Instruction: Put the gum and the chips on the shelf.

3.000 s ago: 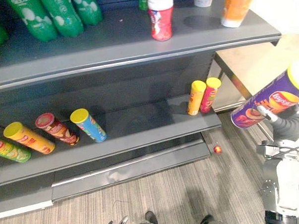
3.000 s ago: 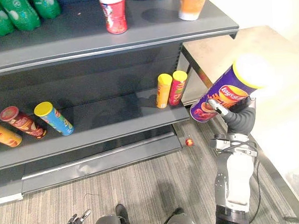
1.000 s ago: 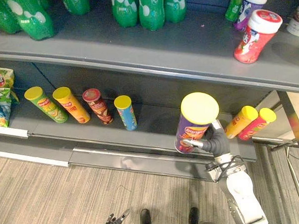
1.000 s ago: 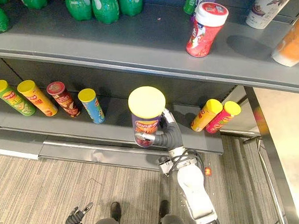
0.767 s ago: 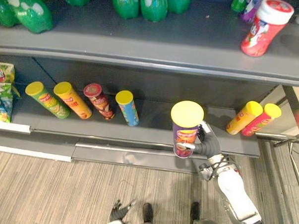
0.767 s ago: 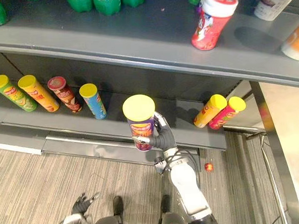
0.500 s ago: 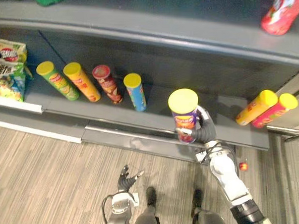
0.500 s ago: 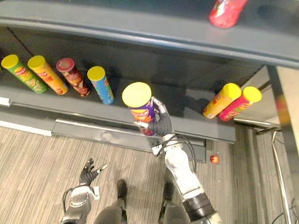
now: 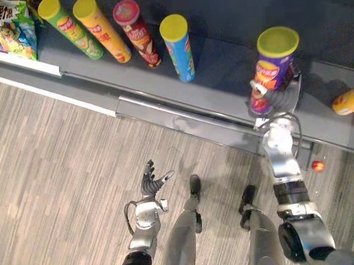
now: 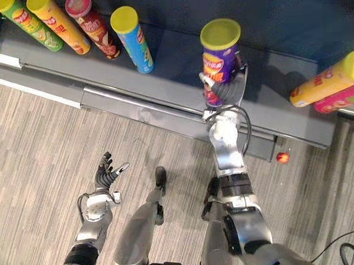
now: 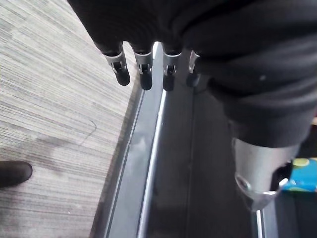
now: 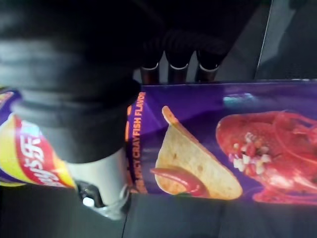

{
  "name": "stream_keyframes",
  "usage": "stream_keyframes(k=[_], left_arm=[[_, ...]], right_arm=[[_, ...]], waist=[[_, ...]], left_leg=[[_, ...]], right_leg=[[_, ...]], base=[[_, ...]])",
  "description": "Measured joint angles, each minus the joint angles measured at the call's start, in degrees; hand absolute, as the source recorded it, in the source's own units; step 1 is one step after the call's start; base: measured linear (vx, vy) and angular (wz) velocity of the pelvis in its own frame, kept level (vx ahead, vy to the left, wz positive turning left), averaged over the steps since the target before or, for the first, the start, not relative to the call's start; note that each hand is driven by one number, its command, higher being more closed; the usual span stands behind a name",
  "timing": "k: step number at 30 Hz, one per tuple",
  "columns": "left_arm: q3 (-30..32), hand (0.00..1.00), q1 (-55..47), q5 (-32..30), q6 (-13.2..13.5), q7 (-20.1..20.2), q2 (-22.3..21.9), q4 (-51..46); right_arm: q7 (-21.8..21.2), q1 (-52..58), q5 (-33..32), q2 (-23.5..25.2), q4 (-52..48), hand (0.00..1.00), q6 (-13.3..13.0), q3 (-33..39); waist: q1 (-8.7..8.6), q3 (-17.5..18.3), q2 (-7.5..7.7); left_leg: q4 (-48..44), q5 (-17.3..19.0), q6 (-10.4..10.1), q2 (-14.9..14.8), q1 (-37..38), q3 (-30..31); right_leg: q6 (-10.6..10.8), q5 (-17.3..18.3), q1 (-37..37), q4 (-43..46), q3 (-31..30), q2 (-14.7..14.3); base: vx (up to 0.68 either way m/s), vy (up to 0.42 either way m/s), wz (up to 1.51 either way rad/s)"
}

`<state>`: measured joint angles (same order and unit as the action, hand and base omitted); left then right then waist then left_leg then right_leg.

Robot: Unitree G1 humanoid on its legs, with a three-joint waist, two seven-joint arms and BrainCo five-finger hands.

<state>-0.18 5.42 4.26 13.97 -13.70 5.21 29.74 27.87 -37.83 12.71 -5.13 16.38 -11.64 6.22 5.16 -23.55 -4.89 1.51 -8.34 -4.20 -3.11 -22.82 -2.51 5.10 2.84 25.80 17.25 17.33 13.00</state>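
Right robot hand (image 12: 96, 171) clamped round upright purple chips can (image 10: 219, 54) at the shelf (image 10: 168, 74); left robot hand (image 10: 105, 171) fingers apart, above floor (image 10: 36, 144).

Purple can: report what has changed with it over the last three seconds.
The right hand carried the purple can from beyond the shelf's right end in over the lower shelf, right of the blue can, and stays curled round it. Whether it stands there yet is unclear. The left hand stays low and open; the other cans kept their places.
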Motion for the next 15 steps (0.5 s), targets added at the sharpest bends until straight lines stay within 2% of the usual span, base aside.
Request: stream_keyframes(k=[2,10,15], left_arm=[[0.1,0.0,0.0,0.0,0.0,-0.2,0.3,-0.1],[0.7,0.0,0.3,0.1,0.0,-1.3,-0.3,-1.2],[1.8,0.0,1.2,0.1,0.0,-1.8,-0.8,-3.4]], right_arm=[[1.6,-2.0,-0.4,-0.9,0.4,1.0,0.1,0.8],[5.6,-5.4,-3.9,-0.6,0.1,1.0,0.1,3.8],[6.2,-5.7,-4.2,0.8,-5.9,1.0,0.2,4.2]], waist=[[0.2,-0.5,-0.58],[1.18,-1.5,-1.33],[1.52,-2.1,-1.96]], left_leg=[[0.2,-0.5,-0.2,0.2,-1.3,0.2],[0.2,-1.0,-0.1,0.4,-4.6,-0.6],[-1.6,-0.7,0.1,-0.1,-7.2,-3.7]], right_leg=[[-0.2,0.5,1.7,1.4,0.3,0.5],[-0.5,1.9,6.5,5.3,0.2,1.7],[-0.7,2.9,9.3,8.1,0.3,2.9]], base=[[-0.02,-0.038,0.1],[0.01,-0.044,0.04],[0.01,-0.03,0.08]])
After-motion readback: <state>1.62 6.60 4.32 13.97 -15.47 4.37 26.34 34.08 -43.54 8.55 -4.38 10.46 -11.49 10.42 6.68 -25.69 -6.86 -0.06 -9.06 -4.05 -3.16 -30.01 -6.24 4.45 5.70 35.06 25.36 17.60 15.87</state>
